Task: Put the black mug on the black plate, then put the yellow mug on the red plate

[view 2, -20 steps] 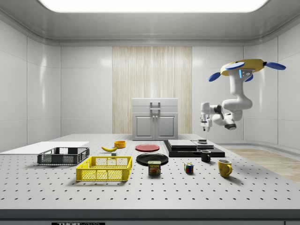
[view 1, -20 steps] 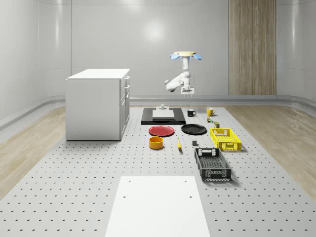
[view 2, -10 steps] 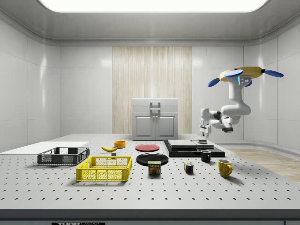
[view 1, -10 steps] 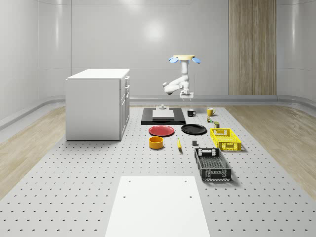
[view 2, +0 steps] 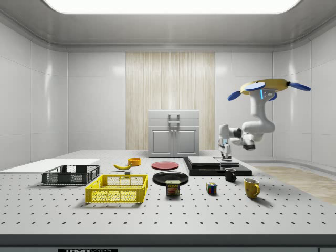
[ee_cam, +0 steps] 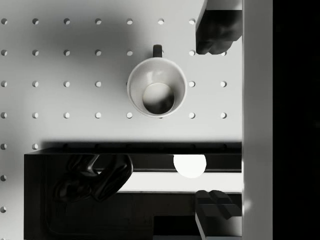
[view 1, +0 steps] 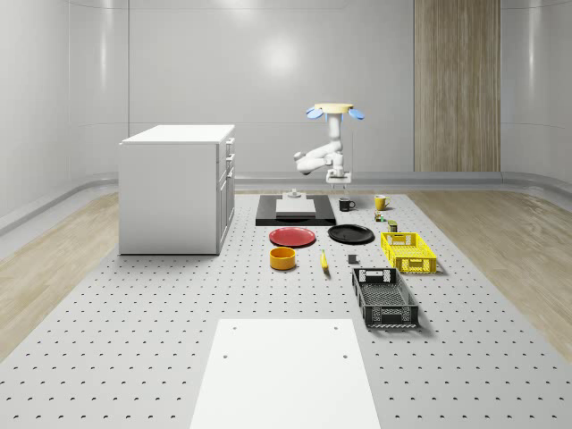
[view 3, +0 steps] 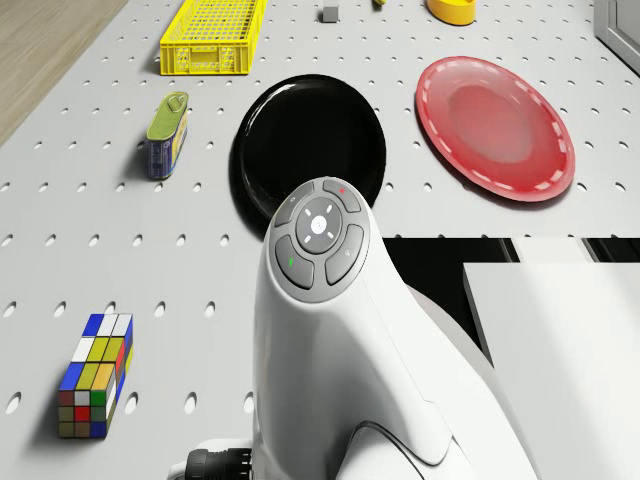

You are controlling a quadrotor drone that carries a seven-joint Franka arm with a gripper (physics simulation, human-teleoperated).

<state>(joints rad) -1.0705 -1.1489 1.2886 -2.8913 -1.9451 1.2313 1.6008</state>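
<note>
Drone [view 2: 265,85] hovers above the far end of the perforated table [view 1: 179,322], beside the dark platform [view 1: 296,210], with the arm [view 2: 252,127] bent down toward the black mug [view 2: 230,174]. I judge the first step is in hand: the approach to this mug. The gripper [view 2: 226,155] hangs above it with fingers [ee_cam: 216,30] spread wide and holding nothing. The next move calls for a descent with care, because the platform edge is just beside the mug. The black plate [view 3: 305,150] lies near, with free room around it.
</note>
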